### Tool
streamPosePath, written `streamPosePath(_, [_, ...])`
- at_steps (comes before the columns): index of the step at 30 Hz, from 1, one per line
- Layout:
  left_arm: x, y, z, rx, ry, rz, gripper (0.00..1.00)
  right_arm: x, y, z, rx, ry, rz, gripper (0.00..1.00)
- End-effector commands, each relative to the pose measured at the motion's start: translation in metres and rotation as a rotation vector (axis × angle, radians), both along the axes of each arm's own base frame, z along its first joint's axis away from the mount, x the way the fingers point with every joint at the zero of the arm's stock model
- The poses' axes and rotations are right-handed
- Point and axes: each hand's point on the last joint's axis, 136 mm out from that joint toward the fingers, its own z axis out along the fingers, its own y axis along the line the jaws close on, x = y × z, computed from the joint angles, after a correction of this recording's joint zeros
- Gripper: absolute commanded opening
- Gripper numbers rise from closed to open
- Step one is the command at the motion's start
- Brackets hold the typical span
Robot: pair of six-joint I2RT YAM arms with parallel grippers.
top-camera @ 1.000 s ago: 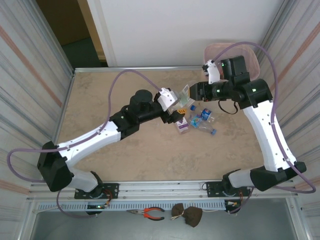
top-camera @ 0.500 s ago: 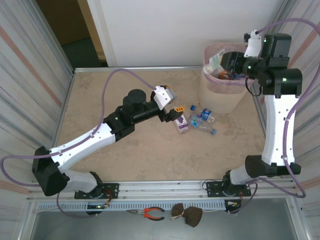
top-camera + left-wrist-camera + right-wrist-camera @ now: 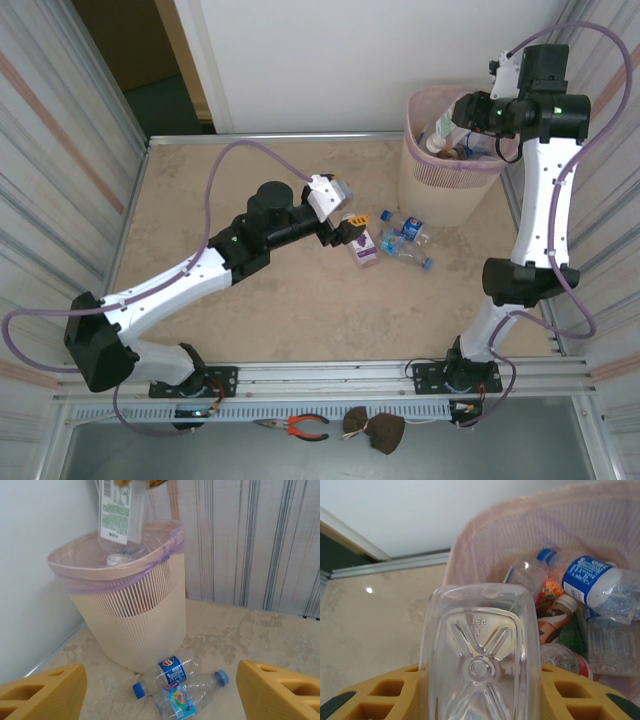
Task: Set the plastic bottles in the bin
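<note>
Right hand [image 3: 462, 118] grips a clear, green-labelled plastic bottle [image 3: 116, 515], hanging over the mouth of the tall pale pink slotted bin [image 3: 135, 630]. Left hand [image 3: 348, 224] spread open above the worktop [image 3: 330, 310], near loose clear bottles [image 3: 407, 242].

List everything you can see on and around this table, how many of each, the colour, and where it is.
table: one, beige, under everything.
bin: one, pale pink, far right corner.
bottles in the bin: several, mostly clear, count unclear.
held bottle: one, clear, green-printed label, over the bin.
bottles on the table: two, clear, blue caps, by the bin's foot.
pliers: one, red handles, near ledge.
brown bundle: one, dark brown, beside the pliers.
left hand: one, orange, open, near the loose bottles.
right hand: one, orange, shut on the held bottle.
</note>
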Motion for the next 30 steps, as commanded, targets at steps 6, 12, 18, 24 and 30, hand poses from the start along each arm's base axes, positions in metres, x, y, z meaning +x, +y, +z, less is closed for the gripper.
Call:
streamPosePath(6, [-0.004,-0.003,0.012,-0.043,-0.006,-0.016,0.78,0.008,0.005,-0.027,0.012,0.084,0.076,0.28])
streamPosePath(12, [-0.003,-0.003,0.007,-0.042,0.012,-0.01,0.78,0.01,0.006,-0.056,-0.023,0.167,0.106,0.27])
streamPosePath(18, [-0.004,-0.004,0.006,-0.04,0.02,-0.018,0.78,0.007,0.003,-0.09,-0.142,0.268,0.116,0.26])
streamPosePath(24, [-0.004,-0.001,0.0,-0.026,0.027,-0.005,0.78,0.01,-0.001,-0.121,-0.269,0.356,0.123,0.25])
streamPosePath(30, [-0.004,0.004,-0.001,-0.026,0.025,0.013,0.78,0.017,0.004,-0.154,-0.324,0.438,0.148,0.25])
